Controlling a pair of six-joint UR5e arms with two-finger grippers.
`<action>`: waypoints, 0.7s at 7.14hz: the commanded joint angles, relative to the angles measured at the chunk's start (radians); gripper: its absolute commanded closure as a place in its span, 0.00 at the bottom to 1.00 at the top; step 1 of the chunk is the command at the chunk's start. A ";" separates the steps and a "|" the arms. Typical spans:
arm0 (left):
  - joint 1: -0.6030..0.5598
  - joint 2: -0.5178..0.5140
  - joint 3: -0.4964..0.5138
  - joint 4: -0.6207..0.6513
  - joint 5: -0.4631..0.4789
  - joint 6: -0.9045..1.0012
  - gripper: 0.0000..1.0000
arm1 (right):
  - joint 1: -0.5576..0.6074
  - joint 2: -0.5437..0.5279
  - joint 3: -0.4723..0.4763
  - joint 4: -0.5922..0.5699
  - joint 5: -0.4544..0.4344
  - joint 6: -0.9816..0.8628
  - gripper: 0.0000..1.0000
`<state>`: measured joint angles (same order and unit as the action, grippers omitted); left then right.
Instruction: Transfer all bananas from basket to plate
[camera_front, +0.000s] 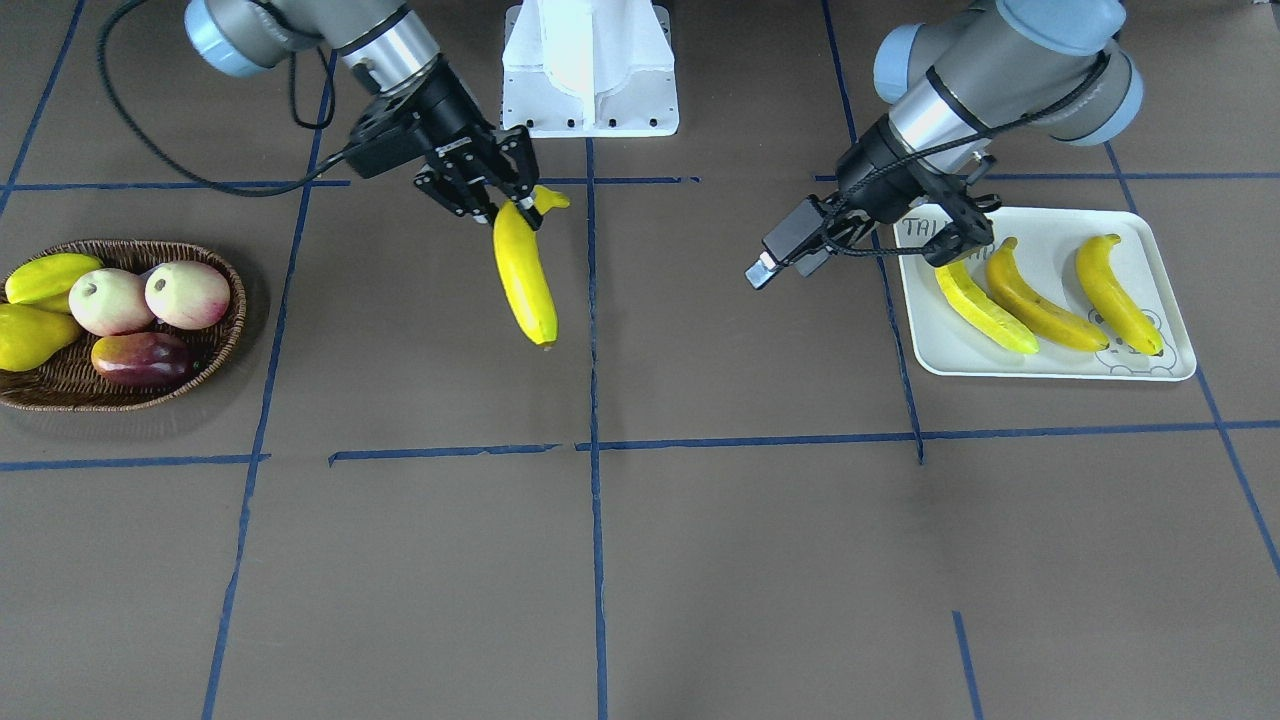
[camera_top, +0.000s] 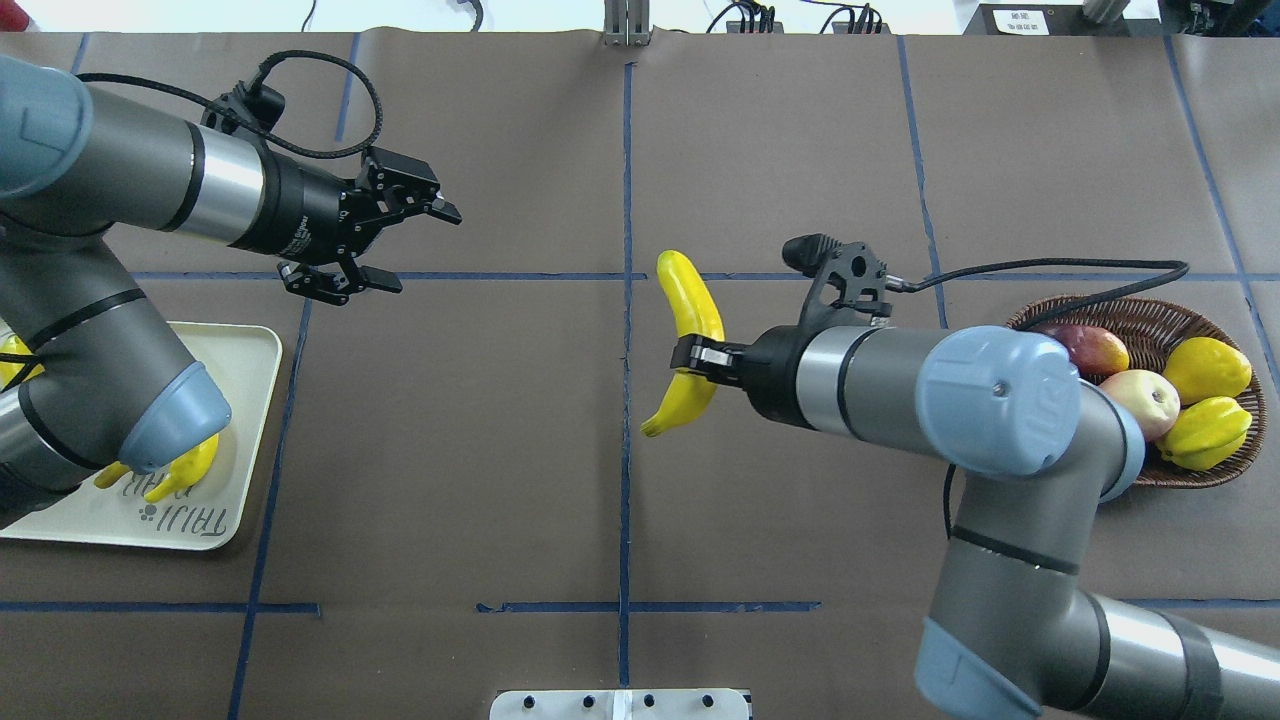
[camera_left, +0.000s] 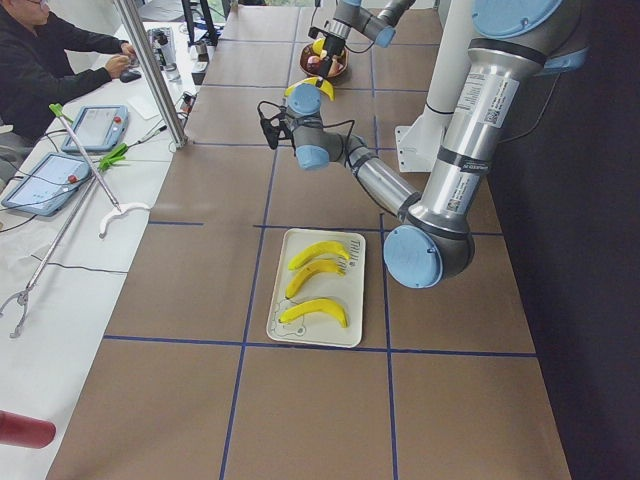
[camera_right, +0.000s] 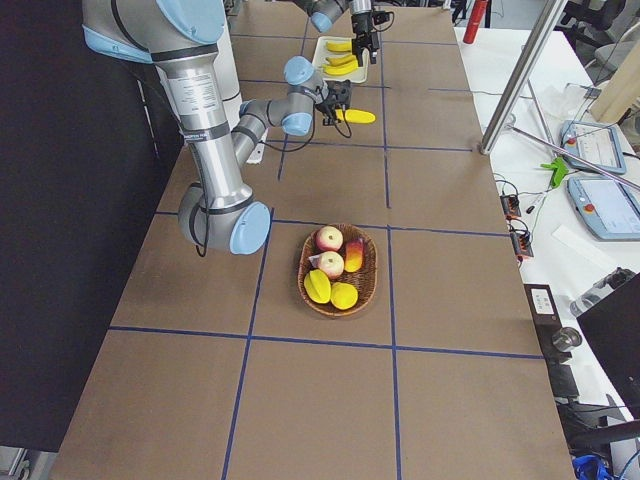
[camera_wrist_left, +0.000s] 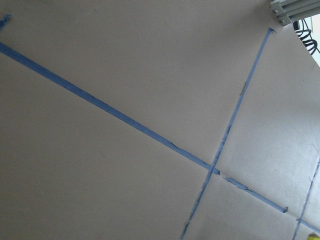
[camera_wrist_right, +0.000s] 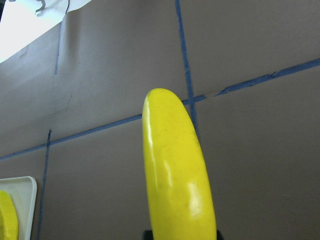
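Yellow banana (camera_front: 525, 275) hangs between basket (camera_front: 236, 330) and plate (camera_front: 1050, 372).

Three glossy yellow curved bananas (camera_front: 1040, 305) lie side by side on the flat white rectangular plate (camera_front: 1055, 250) with grey lettering. Fourth yellow banana (camera_front: 525, 275) held clear above the worktop (camera_front: 700, 560), clamped near its stem end in the right gripper (camera_front: 508, 200) jaws. Shallow oval brown wicker basket (camera_front: 60, 390) sits well apart from the plate.
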<state>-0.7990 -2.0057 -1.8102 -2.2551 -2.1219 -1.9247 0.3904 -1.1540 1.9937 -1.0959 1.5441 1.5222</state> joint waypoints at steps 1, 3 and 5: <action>0.106 -0.091 0.017 0.002 0.118 -0.104 0.01 | -0.090 0.048 0.004 -0.045 -0.107 -0.010 0.98; 0.187 -0.122 0.026 0.000 0.161 -0.120 0.02 | -0.091 0.050 0.002 -0.039 -0.105 -0.010 0.98; 0.196 -0.125 0.043 -0.007 0.161 -0.119 0.03 | -0.091 0.054 0.005 -0.036 -0.105 -0.010 0.98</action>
<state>-0.6152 -2.1264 -1.7776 -2.2566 -1.9633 -2.0426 0.2998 -1.1036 1.9979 -1.1340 1.4393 1.5126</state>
